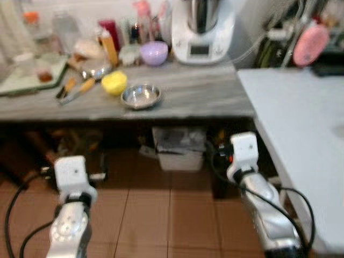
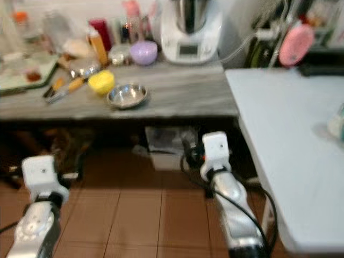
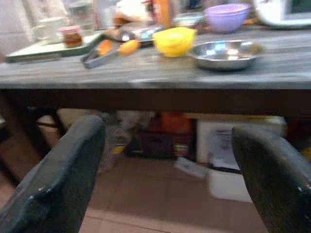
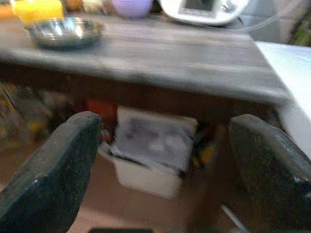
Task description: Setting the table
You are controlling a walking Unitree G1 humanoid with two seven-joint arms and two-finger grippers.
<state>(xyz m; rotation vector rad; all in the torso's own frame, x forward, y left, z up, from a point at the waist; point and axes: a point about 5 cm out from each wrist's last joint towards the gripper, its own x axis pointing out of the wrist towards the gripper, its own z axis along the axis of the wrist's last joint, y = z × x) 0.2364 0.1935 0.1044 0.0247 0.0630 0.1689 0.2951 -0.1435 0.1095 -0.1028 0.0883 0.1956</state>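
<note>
head views, nearest first: two silver arms held low over brown tiled floor (image 1: 145, 220), white wrist blocks forward, apparently carried ready for a reach rather than at work. fingers hidden beyond the wrists from up here, so spread not readable from this pair. farther off: long grey wooden counter (image 1: 188, 102), bearing shallow round steel bowl (image 1: 141, 96) near the front edge, small yellow bowl (image 1: 114, 83) just beside it to the robot's left, lilac plastic bowl (image 1: 154, 53) farther back, orange-handled tongs (image 1: 74, 89), white kitchen appliance with dark jug (image 1: 201, 27), bottles crowded along the wall. probably parked at the front edge for easy pickup. to the robot's right, pale blue-white table (image 1: 301, 140), likely the one to be set; in the right eye view, some pale object at its far right edge, too blurred to name. white bin (image 1: 180, 148) under the counter.

left wrist view: left gripper (image 3: 170, 170) with black fingers (image 3: 58, 184) wide apart, nothing between them, aimed below the counter edge. adds what the head pair lacks: open span, plus a small jar with red lid (image 3: 71, 36) on a green tray (image 3: 34, 51). steel bowl ahead and above, well apart.

right wrist view: right gripper (image 4: 165, 160) likewise spread and empty, facing the white bin beneath the counter. steel bowl and yellow bowl off toward the far corner. dishware untouched; table setting judged barely begun.
</note>
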